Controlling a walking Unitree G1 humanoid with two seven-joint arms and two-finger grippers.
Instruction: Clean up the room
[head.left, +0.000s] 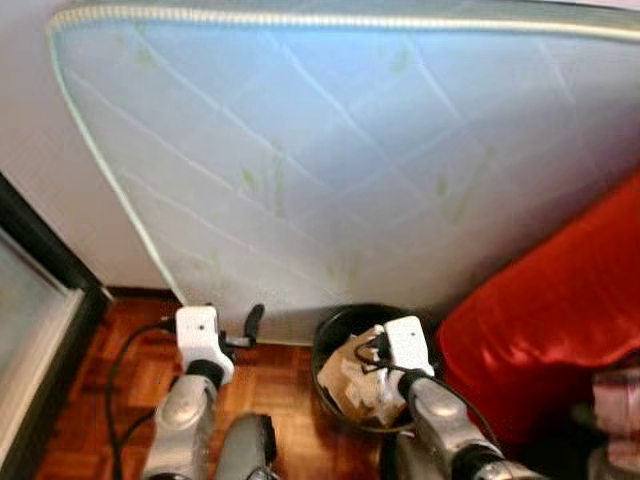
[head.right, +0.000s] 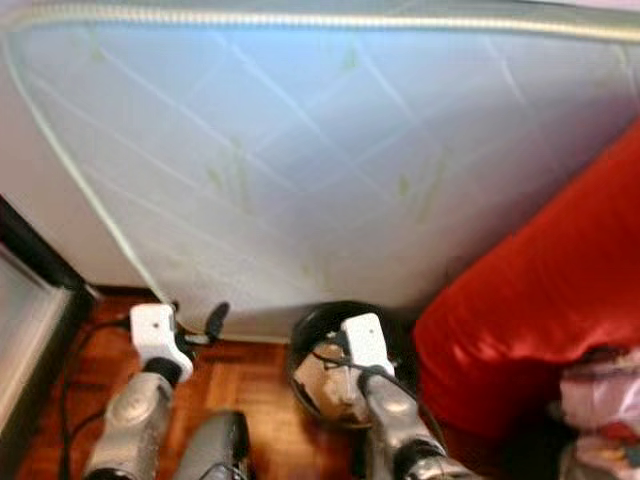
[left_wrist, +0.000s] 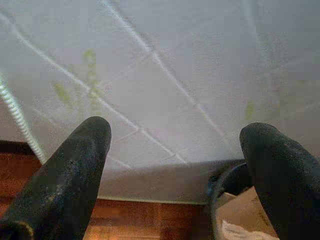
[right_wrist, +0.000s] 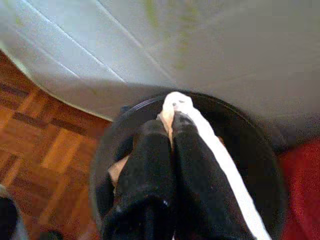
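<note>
While the head camera looks down, a big pale blue quilted mattress (head.left: 330, 150) leans upright against the wall, and at its foot sits a round black waste bin (head.left: 335, 335) on the reddish wooden parquet floor (head.left: 290, 385). That bin is already stuffed with brown cardboard and crumpled white paper (head.left: 355, 385). Right beside it, on the robot's right, bulges a shiny red fabric cushion (head.left: 540, 330). Both silver arms reach forward: the left gripper (head.left: 250, 325) hangs over bare floor just left of the bin, the right gripper (head.left: 372, 350) sits directly over the bin's mouth.

Over to the left wrist camera: its two black fingers (left_wrist: 75, 170) stand wide apart with nothing between them, mattress ahead and the bin's rim at the edge.

Now the right wrist camera: the fingers (right_wrist: 150, 180) are pressed close together, pinching a strip of white paper or tissue (right_wrist: 200, 125) that runs along one finger and pokes out at the tips, all of it poised above the open bin.
</note>
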